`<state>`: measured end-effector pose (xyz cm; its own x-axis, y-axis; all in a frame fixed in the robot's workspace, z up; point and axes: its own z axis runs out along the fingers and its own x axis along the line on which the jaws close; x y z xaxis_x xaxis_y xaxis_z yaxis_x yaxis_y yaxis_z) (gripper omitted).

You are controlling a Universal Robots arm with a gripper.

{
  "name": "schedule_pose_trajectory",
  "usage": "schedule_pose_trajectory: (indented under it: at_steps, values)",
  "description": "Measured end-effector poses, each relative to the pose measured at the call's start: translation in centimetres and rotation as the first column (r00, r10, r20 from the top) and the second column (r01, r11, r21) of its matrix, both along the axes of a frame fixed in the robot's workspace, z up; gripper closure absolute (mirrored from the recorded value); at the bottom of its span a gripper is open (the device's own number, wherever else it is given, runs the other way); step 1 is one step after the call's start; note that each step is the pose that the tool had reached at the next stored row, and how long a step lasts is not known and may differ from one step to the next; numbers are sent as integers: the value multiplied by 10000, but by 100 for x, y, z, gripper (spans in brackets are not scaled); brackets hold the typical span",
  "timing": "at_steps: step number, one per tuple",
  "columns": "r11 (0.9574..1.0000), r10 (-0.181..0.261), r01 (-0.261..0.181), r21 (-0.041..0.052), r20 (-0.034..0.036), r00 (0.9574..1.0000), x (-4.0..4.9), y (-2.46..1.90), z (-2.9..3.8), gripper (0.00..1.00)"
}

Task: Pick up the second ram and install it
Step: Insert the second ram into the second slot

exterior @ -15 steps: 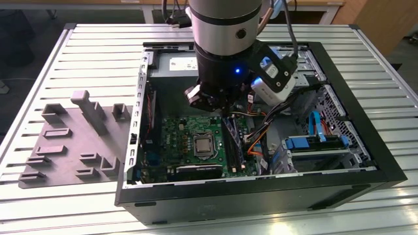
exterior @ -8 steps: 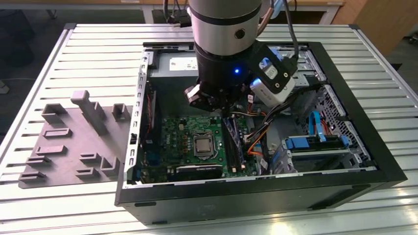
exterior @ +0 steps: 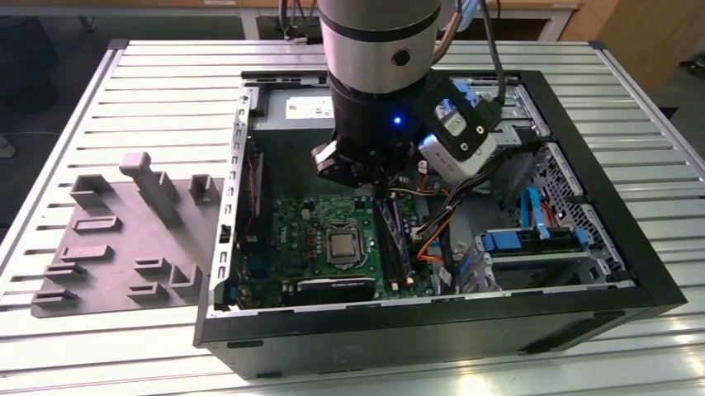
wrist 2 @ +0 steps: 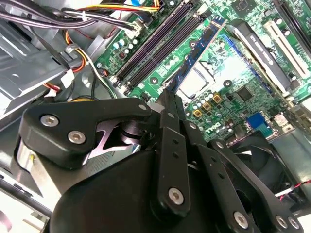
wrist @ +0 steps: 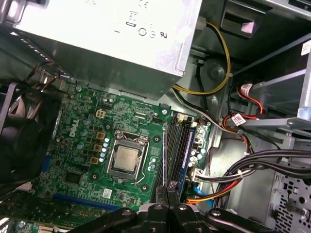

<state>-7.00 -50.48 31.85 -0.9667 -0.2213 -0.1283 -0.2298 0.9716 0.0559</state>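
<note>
My gripper [exterior: 369, 186] hangs inside the open computer case, low over the green motherboard [exterior: 303, 223]. Its fingers are shut on the second ram [wrist 2: 201, 48], a thin blue-green stick reaching from the fingertips down toward the board. In the first wrist view the second ram [wrist: 164, 155] shows edge-on as a thin line between the processor socket [wrist: 127, 160] and the long dark memory slots [wrist: 180, 145]. The gripper [wrist: 167, 191] stands just beside those slots. The same slots [wrist 2: 155, 43] run parallel to the stick in the second wrist view, where the gripper [wrist 2: 167, 97] is also seen.
A grey moulded tray [exterior: 121, 239] lies on the slatted table at the exterior view's left. Inside the case, a silver power supply [wrist: 112, 34], bundled cables [wrist: 228, 126], a black fan [wrist: 19, 141] and a drive cage with blue parts [exterior: 529, 243] crowd the board.
</note>
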Motion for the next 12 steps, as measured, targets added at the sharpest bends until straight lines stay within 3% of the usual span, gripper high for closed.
schedule_pose_trajectory:
  at_steps: [7, 12]
  values:
    - [9982, -606, 606, -25, 1, 9982, 0, 0, 0, 89]
    - [9922, -1249, 1249, -32, 1, 9922, 0, 0, -3, 89]
